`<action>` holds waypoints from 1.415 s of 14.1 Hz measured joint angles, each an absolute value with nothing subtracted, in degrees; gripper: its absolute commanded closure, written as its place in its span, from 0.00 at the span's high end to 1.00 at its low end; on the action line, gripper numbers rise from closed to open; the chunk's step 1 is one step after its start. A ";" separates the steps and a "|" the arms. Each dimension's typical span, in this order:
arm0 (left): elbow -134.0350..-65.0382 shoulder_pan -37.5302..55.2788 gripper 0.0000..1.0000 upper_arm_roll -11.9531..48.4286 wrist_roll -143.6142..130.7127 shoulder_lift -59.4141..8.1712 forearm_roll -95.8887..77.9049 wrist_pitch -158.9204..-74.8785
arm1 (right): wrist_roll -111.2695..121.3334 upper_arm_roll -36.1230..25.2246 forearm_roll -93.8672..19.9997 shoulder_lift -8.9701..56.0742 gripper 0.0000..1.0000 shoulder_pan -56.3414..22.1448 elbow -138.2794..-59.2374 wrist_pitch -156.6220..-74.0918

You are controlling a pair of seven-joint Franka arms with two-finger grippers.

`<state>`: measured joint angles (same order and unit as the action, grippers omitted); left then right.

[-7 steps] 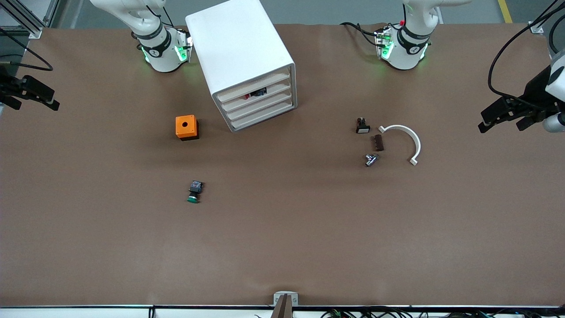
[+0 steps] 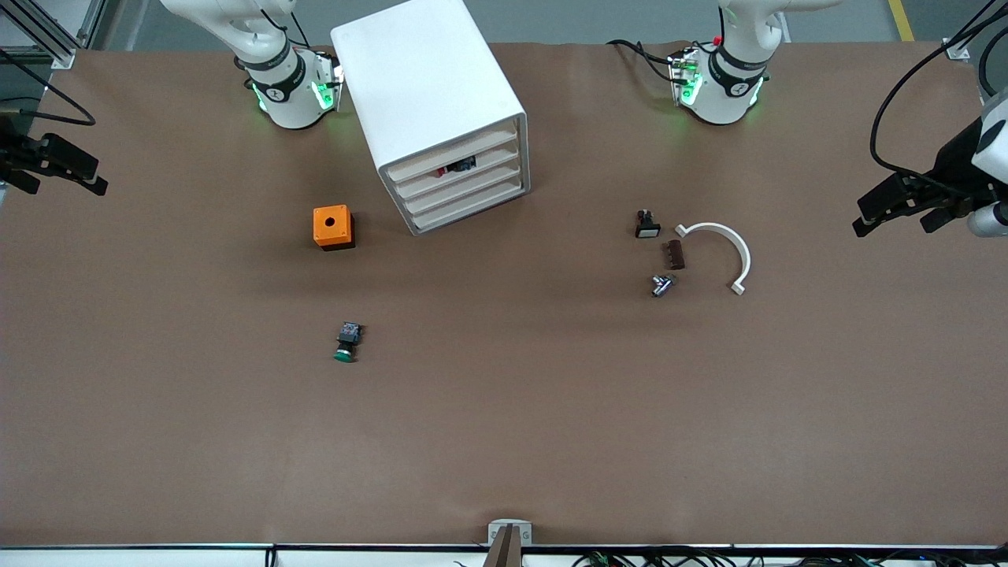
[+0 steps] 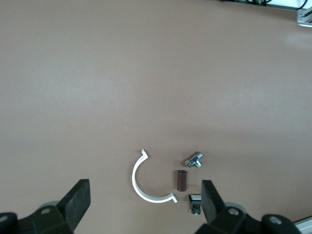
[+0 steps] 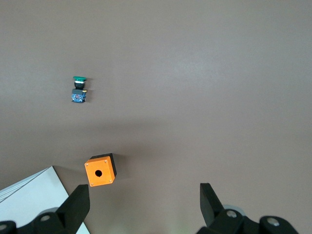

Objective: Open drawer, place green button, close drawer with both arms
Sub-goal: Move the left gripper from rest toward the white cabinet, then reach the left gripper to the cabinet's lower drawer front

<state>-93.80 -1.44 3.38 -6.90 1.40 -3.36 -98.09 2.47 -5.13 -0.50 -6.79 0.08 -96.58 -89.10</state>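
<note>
Waiting wide of the worktop (image 2: pixel 504 441), both arms hold spread, empty claws: the left claw (image 2: pixel 906 206) at its own end, the right claw (image 2: pixel 59 169) at the other. Nothing looks begun. The drawer (image 2: pixel 465 193), third down in the cabinet (image 2: pixel 429 94), sits shut and wants pulling first. The button (image 2: pixel 346 342) lies nearer the camera than the orange box (image 2: pixel 332 226), with a clear approach.

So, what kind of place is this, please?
Probably a robotics lab test bench: a brown paper-covered table, two white jointed robot arms bolted along its edge, aluminium framing at one corner, and cables running along the edge nearest the front camera.
</note>
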 measured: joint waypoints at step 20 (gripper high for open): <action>-83.37 18.06 1.00 6.00 -51.05 -26.10 -18.10 -93.70 | 2.47 -5.02 -0.72 -6.79 1.00 0.02 -96.54 -89.02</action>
<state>-83.37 18.06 6.00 -51.05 -26.10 -18.10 -93.70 2.47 -5.02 -0.72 -6.79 0.02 -96.54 -89.02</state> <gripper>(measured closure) 0.000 0.000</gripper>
